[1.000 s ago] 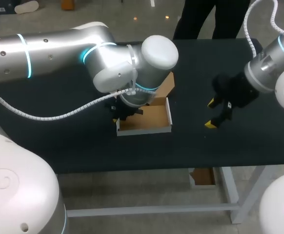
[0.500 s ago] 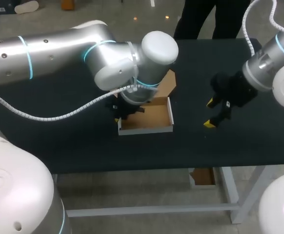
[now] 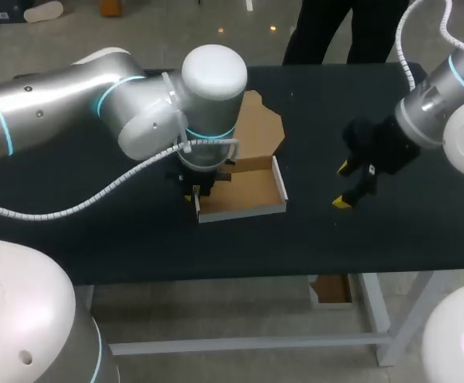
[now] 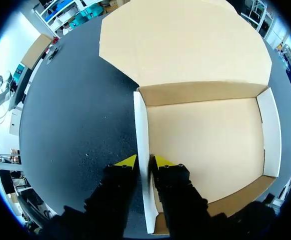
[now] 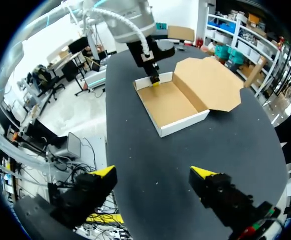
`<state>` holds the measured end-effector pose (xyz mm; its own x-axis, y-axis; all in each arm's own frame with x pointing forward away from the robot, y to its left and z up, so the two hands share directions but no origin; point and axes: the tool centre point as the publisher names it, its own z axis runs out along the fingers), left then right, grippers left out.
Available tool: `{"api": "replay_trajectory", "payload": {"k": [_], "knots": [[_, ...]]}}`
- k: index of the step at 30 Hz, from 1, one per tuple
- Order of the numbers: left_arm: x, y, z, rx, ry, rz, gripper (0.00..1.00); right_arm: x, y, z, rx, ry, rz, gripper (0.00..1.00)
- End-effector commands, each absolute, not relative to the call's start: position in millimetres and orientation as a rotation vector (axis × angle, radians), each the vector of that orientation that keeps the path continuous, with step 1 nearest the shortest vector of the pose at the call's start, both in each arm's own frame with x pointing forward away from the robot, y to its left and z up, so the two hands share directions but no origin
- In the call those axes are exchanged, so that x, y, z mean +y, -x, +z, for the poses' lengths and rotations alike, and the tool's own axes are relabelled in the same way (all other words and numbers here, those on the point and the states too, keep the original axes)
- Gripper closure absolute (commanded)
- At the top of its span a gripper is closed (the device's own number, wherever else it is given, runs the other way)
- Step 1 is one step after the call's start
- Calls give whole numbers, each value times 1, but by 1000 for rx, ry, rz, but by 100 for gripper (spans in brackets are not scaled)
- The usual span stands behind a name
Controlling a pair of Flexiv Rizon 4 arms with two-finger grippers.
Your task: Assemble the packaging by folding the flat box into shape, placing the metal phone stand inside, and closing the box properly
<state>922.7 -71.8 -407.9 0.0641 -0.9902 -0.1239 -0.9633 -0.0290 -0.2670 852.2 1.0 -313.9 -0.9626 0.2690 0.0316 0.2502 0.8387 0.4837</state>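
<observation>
The box [image 3: 244,195] is an open brown tray with white walls, lid [image 3: 260,132] lying flat behind. My left gripper [image 4: 145,161] is letting go of its side wall [image 4: 141,125]; my right gripper [image 5: 155,175] hangs open, apart.

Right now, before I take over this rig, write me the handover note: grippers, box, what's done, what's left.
Left gripper: letting go of the white side wall of the cardboard box, one finger inside, one outside.
Right gripper: open, empty, above the black table, beside the box and apart from it.
Box: on the table, walls up as a tray, nothing inside; lid lies open behind it.
Done: box folded into shape.
Left: put the metal phone stand (not visible in any view) inside, then close the lid.
</observation>
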Motion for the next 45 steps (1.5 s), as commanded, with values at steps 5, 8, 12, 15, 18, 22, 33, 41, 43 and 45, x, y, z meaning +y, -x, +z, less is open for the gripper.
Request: {"api": "replay_trajectory", "payload": {"k": [5,8,12,15,18,22,33,41,43,45], "knots": [[-69,-915,-402,2017,2072,-291,59,-1,-853,-313,2981,-424,774,0],[-70,-915,-401,2027,2063,-298,67,-1,-853,-314,2981,-428,768,0],[-70,-915,-399,2031,2059,-315,65,-2,-852,-314,2980,-433,761,0],[-70,-915,-399,2033,2054,-319,87,-3,-852,-315,2979,-437,761,0],[-69,-915,-398,2037,2033,-316,100,-3,-851,-315,2979,-437,757,0],[-67,-915,-398,2059,1994,-313,100,-3,-851,-315,2978,-435,755,0],[-64,-915,-402,1995,2053,-291,100,-2,-852,-316,2980,-439,751,0],[-64,-915,-403,2006,2048,-301,100,-2,-852,-315,2980,-435,745,0],[-64,-915,-402,2025,2034,-312,100,-2,-852,-315,2980,-435,744,0],[-64,-915,-402,2026,2033,-311,100,-2,-852,-315,2979,-436,745,0]]}}
